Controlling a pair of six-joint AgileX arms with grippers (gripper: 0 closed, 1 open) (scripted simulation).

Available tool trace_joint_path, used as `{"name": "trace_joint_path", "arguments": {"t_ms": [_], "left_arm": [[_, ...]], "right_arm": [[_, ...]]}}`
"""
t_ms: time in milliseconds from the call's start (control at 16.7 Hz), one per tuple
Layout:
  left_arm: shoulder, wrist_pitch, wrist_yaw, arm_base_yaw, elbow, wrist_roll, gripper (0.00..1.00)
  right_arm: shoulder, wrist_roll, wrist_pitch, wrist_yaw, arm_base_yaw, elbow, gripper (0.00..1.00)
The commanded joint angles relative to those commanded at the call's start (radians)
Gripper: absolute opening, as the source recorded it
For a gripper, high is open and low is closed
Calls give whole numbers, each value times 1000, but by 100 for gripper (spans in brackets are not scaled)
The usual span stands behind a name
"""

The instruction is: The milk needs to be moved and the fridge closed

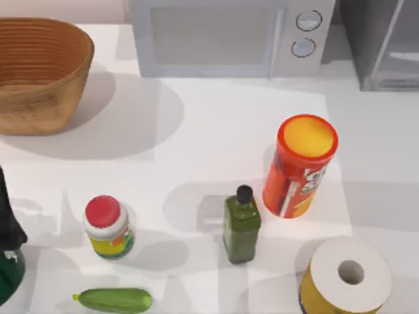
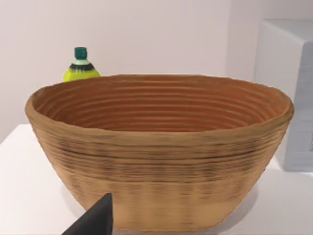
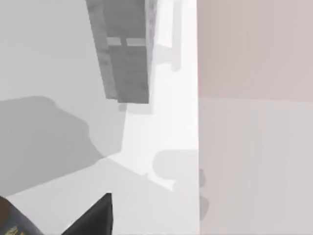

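While the fridge (image 1: 386,46) sits at the table's (image 1: 216,124) far right corner beside the microwave (image 1: 229,36), a broad bare stretch lies between the basket (image 1: 39,72) and the chip can (image 1: 300,165). Nearer the front edge stand the jar (image 1: 108,227), green bottle (image 1: 241,226), cucumber (image 1: 113,299) and tape roll (image 1: 347,276). My left arm (image 1: 10,242) rests at the left edge. I cannot tell how either gripper's fingers stand.

White table (image 1: 216,124) lying under even light, soft grey shadows falling across its surface. Pale pinkish-beige wall (image 2: 146,34) standing behind it. Light grey microwave (image 1: 229,36) with two round knobs (image 1: 308,33) sitting at the table's far edge, a woven basket's shadow spreading beside it
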Motion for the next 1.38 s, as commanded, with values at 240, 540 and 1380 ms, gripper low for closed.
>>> {"name": "trace_joint_path", "arguments": {"t_ms": [240,540,1380], "left_arm": [[0,0,0,0,0,0,100],[0,0,0,0,0,0,100],[0,0,0,0,0,0,100]], "right_arm": [[9,174,148,20,118,-10,100],[12,552,461,65,360,-12,100],[9,1369,1148,173,854,-28,100]]}}
